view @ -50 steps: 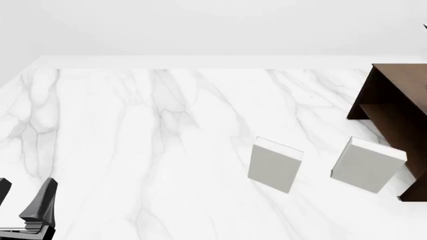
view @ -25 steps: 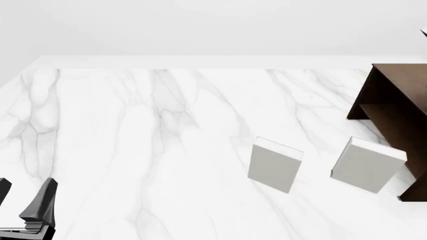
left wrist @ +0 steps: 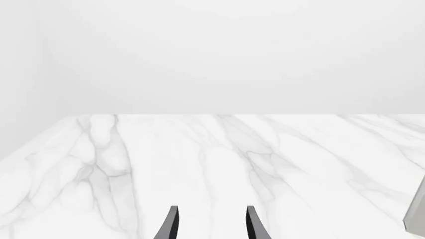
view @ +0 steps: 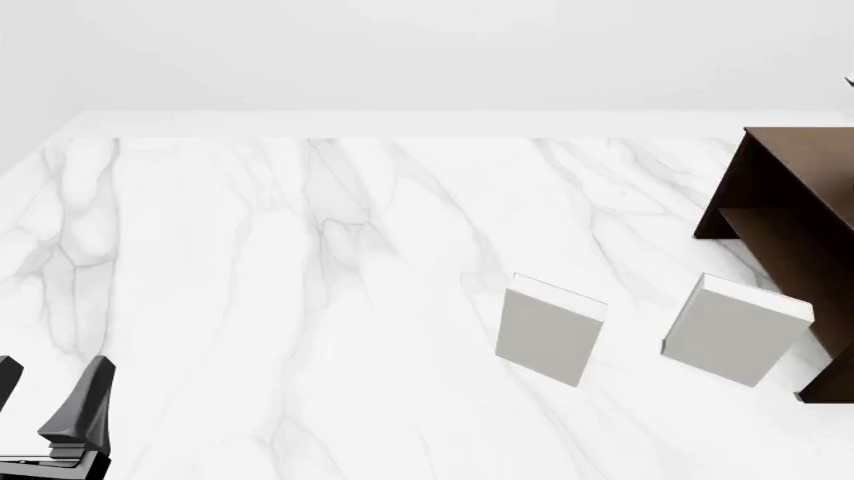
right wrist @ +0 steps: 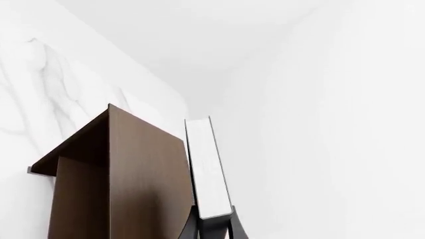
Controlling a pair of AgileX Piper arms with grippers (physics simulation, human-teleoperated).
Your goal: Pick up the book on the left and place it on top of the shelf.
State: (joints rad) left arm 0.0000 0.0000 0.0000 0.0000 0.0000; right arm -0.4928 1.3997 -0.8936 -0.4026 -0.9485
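Note:
In the right wrist view the book (right wrist: 208, 169) shows its white page edge with a thin black cover line. My right gripper (right wrist: 211, 228) is shut on its near end. The book lies right alongside the flat top of the dark brown shelf (right wrist: 133, 169); whether they touch I cannot tell. In the front view the shelf (view: 787, 215) stands at the right edge, and only a dark speck of the right arm or book shows above it. My left gripper (view: 56, 368) rests open at the table's near left corner with nothing between its fingers (left wrist: 171, 225).
Two pale grey-white books stand upright on the marble table (view: 267, 280): one (view: 547, 330) right of centre, the other (view: 731, 332) just in front of the shelf. A sliver of a grey book (left wrist: 415, 215) shows in the left wrist view.
The dark speck at the right edge of the front view has dropped a little towards the shelf top. The left arm and both grey books have not moved.

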